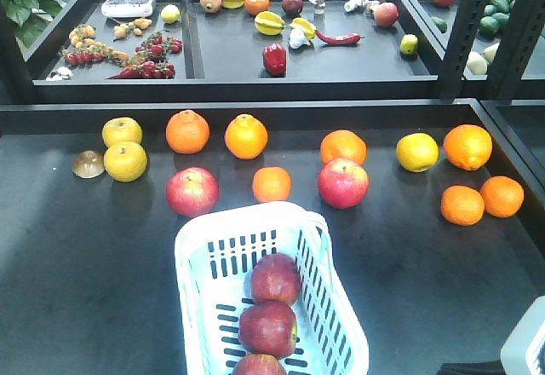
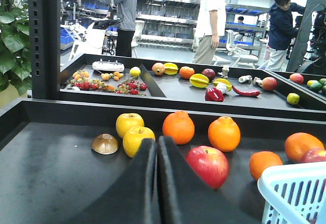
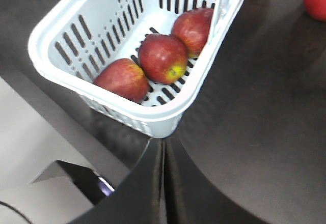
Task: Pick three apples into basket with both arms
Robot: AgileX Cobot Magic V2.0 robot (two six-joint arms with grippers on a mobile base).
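Left pincer point(image 2: 156, 147) and right pincer point(image 3: 164, 147) both clenched, holding nothing; three apples point(image 3: 163, 57) lie in the basket point(image 3: 51, 56).

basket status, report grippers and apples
Left gripper fingers shut, empty. Right gripper fingers shut, empty. Three dark red apples inside pale blue-white slotted plastic basket. Nothing in the way.

The light is bright and comes from above. The dark table point(image 1: 85, 290) shines softly, and each fruit has a small soft shadow under it. The white basket point(image 1: 196, 256) glows too bright. Both claw pictures are blurry at the bottom.
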